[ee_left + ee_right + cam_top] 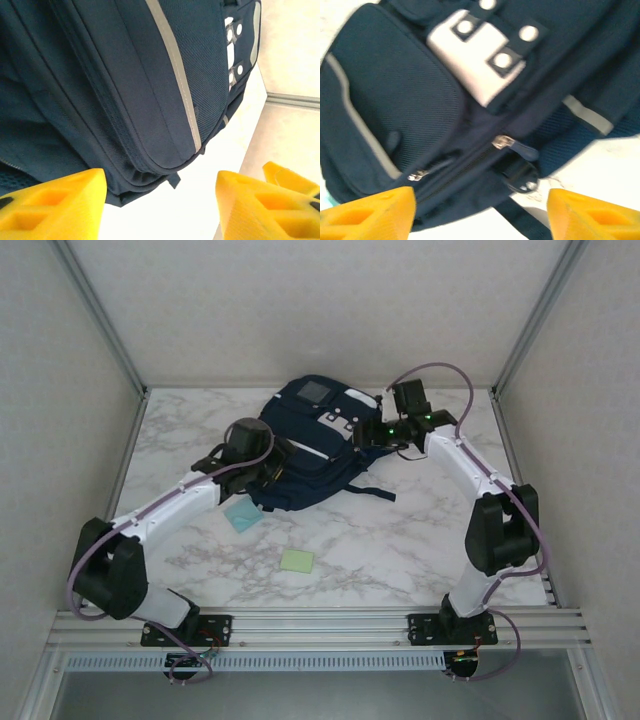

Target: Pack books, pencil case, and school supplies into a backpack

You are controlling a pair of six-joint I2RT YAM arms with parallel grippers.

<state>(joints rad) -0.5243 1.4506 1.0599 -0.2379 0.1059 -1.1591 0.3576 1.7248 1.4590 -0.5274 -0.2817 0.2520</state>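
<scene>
The backpack [310,445] lies flat at the far middle of the table [420,540], its zipper pulls [502,142] just ahead of the right gripper [480,210], while the left gripper [160,200] hovers at its near-left edge, both with jaws apart and empty.

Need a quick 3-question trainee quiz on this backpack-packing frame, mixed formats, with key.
1. True or false: the pale-green pad lies on the table, apart from the backpack.
2. Which pad lies closer to the backpack? A) light-blue pad B) pale-green pad
3. Fill in: the left gripper and right gripper are both ____, with nothing between their fingers.
Key: 1 true; 2 A; 3 open.
</scene>
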